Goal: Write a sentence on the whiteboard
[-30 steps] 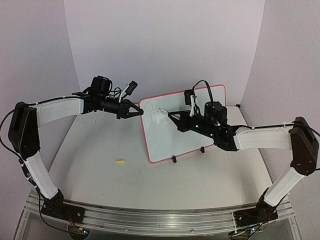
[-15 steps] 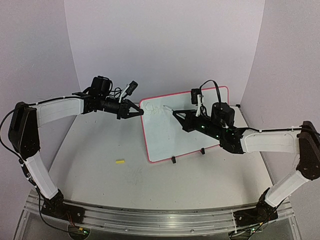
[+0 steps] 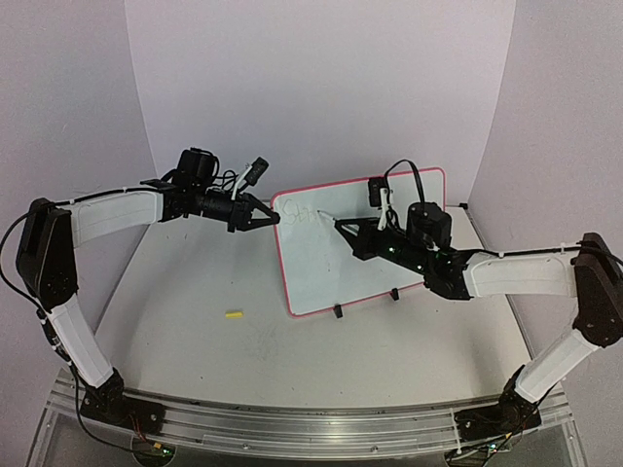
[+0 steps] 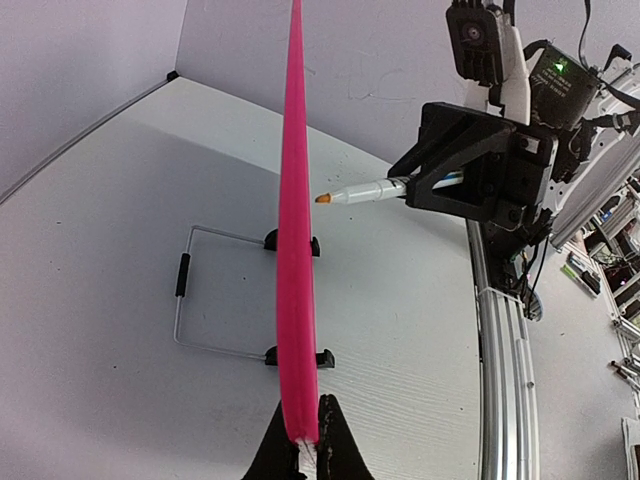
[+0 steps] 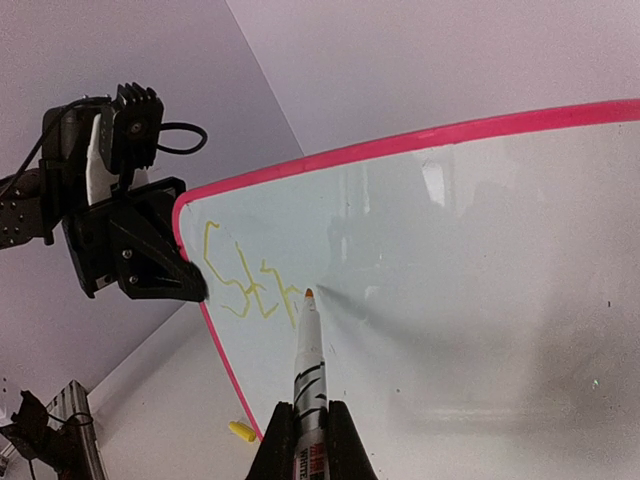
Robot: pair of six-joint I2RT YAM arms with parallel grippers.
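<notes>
Pale walls are enclosing the bench (image 3: 243,360), where the whiteboard (image 3: 321,272) is standing slightly right of centre. The left pincer (image 3: 271,218) is pinching its left rim. The right pincer (image 3: 343,227) is clamping a marker (image 5: 308,345), tip just right of the barely begun sentence (image 5: 245,285). Next move, likely: steady rightward strokes.

Soft, even light with a faint lilac cast fills all three views, and shadows on the table (image 3: 195,341) are weak. In the right wrist view the glossy whiteboard (image 5: 480,260) mirrors the marker (image 5: 308,350) and carries a pale glare patch. Both wrist views bend straight lines near their edges.
</notes>
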